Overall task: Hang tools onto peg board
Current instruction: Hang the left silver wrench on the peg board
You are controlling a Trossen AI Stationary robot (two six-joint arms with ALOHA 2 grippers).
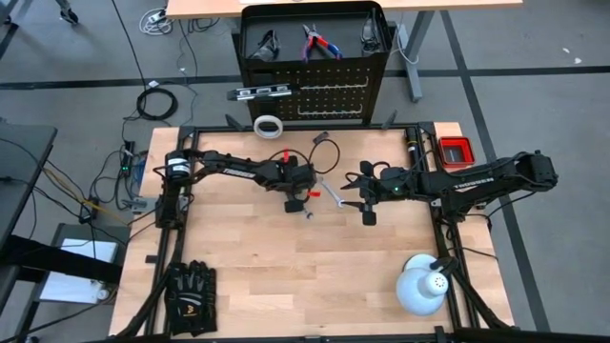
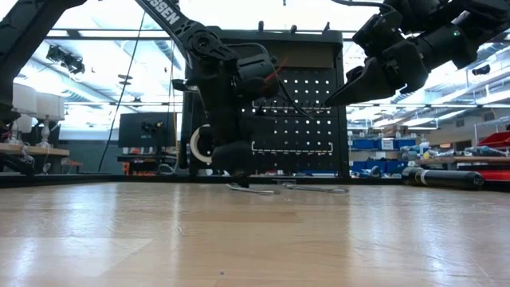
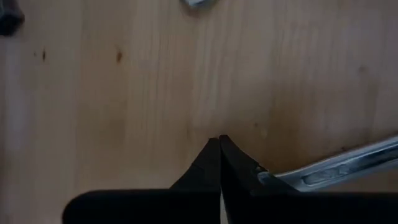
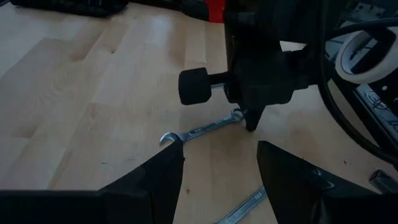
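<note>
Wrenches first: I see one silver wrench (image 4: 200, 130) flat on the wooden table (image 1: 248, 276) near its middle, and a second wrench (image 4: 242, 208) just beside it, cut off at the right wrist view's edge. My left gripper (image 3: 219, 146) is down at the table with its fingers pressed together, tips right at the first wrench's ring end; I cannot confirm that it grips anything. My right gripper (image 1: 367, 211) hovers above the table just beside them, fingers spread, empty. Peg board (image 1: 329, 95) stands at the far edge; the level bar (image 1: 259, 92) hangs on it, the tape roll (image 1: 270, 126) sits at its foot, and pliers (image 1: 317, 43) lie in its top shelf. Other shelf contents are too small to identify.
</note>
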